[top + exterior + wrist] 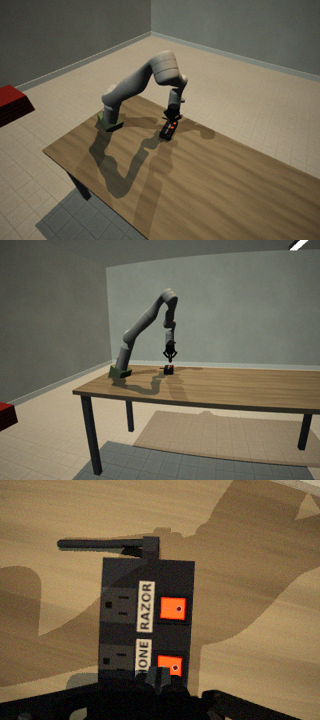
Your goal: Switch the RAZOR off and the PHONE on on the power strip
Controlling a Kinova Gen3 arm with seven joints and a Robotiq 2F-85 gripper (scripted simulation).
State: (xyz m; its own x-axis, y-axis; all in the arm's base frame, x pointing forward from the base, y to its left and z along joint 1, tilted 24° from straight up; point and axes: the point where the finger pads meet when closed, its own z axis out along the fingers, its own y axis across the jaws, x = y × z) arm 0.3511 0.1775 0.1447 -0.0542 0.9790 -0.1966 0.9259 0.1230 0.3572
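Observation:
A black power strip [167, 130] [168, 369] [127, 634] lies flat on the wooden table [219, 180] [232, 387], with a short cable stub at its far end. In the wrist view the RAZOR switch [172, 608] glows orange. The PHONE switch [172, 664] below it also glows orange. My gripper [171, 119] [170, 360] [158, 681] is shut on nothing. It points straight down a little above the strip, with its tips right beside the PHONE switch. My gripper body hides the near end of the strip, with any third switch, in the wrist view.
The arm's green base [110, 123] [119, 372] stands on the table's left end. A red box [11, 102] [6, 414] sits on the floor, off the table to the left.

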